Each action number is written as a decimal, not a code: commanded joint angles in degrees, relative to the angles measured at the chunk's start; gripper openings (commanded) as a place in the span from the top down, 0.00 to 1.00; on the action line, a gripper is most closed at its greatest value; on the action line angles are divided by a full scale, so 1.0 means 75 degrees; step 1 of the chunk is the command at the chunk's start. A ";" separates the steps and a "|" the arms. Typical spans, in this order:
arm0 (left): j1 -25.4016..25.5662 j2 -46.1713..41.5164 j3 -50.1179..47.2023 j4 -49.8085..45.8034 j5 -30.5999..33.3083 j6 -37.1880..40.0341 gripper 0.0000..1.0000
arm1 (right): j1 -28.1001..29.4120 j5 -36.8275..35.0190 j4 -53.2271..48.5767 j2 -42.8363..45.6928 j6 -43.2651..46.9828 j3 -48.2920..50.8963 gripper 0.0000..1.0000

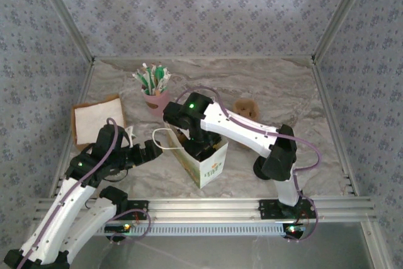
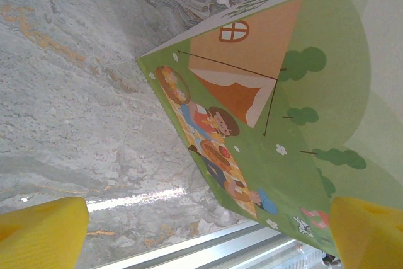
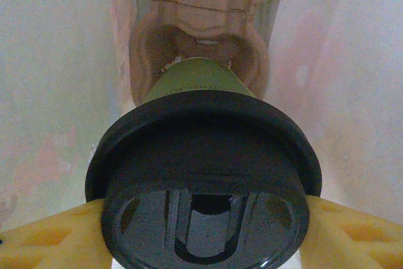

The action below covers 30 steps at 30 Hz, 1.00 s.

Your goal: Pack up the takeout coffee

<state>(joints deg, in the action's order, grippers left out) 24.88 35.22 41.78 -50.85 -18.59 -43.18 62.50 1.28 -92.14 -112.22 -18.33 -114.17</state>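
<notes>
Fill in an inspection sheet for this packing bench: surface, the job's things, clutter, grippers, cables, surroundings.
Surface: grey marbled table, no spills seen.
Job's things: takeout coffee, black lid on, down inside the white picnic-print bag, above a brown cardboard shape.
Clutter: pink cup of sachets; tray of white paper; brown item at the back, too small to identify.
Grippers: right gripper part open around the coffee's lid; left gripper open, facing the bag's printed side.
Cables: purple cables run along both arms; no snag seen.
Surroundings: patterned walls in a metal frame.
</notes>
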 commanded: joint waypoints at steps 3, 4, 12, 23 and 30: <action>0.0045 -0.0096 0.0131 -0.0073 0.0057 -0.0012 0.02 | 0.0046 -0.0102 -0.0630 0.0186 0.0126 0.0023 0.31; 0.0044 -0.0090 0.0125 -0.0075 0.0053 0.0001 0.02 | 0.0051 -0.0094 -0.0623 0.0186 0.0135 0.0035 0.31; 0.0040 -0.0126 0.0129 -0.0116 0.0075 -0.0006 0.02 | 0.0050 -0.0063 -0.0547 0.0186 0.0124 0.0155 0.31; 0.0042 -0.0114 0.0136 -0.0119 0.0076 -0.0026 0.02 | -0.0001 0.0040 -0.0378 0.0186 0.0138 0.0371 0.31; 0.0045 -0.0126 0.0136 -0.0145 0.0085 -0.0030 0.02 | -0.0025 0.0096 -0.0221 0.0192 0.0163 0.0536 0.31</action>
<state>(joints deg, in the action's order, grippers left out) 24.88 34.76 41.78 -51.05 -18.59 -43.18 62.50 1.48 -92.14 -112.16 -18.31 -111.18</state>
